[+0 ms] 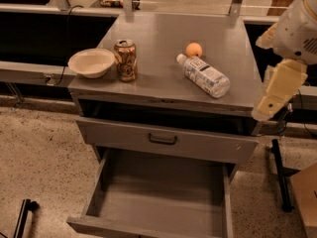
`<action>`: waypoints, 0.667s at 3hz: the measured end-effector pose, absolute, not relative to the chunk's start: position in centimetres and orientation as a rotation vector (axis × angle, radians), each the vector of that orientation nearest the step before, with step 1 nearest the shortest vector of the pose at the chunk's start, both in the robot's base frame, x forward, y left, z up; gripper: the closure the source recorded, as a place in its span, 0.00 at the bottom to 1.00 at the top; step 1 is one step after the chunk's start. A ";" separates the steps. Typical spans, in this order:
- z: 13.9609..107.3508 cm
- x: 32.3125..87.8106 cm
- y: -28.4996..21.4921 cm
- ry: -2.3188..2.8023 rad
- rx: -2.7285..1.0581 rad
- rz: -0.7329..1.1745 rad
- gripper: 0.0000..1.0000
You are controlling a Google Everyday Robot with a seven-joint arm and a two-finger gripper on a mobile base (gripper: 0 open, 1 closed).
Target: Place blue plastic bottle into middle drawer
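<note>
The blue plastic bottle [204, 76] is a clear bottle with a white cap and a printed label. It lies on its side on the grey cabinet top [158, 31], right of centre, cap pointing to the back left. The middle drawer [163, 202] is pulled out at the bottom front, a deep grey tray with a bare floor. My gripper [267, 105] hangs at the right edge of the view, off the cabinet's right front corner. It is to the right of the bottle and a little nearer than it, and does not touch it.
A gold-brown can [126, 59] stands upright at the left of the top, next to a cream bowl [91, 62]. A small orange ball [194, 49] sits just behind the bottle. A closed drawer front with a black handle [162, 139] is above the open drawer. A black stand [280, 175] is on the floor at right.
</note>
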State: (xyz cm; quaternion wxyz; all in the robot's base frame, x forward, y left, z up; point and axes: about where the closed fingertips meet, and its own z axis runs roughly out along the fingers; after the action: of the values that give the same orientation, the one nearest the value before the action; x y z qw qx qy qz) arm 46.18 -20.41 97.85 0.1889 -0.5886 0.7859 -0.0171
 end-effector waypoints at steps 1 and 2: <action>98.7 51.6 -18.9 2.196 -1.560 -0.042 0.00; 98.9 56.8 -19.1 2.215 -1.369 0.034 0.00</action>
State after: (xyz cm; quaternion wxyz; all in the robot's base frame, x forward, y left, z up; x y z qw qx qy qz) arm 56.79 -19.11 98.88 0.2655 -0.5068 0.8200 0.0127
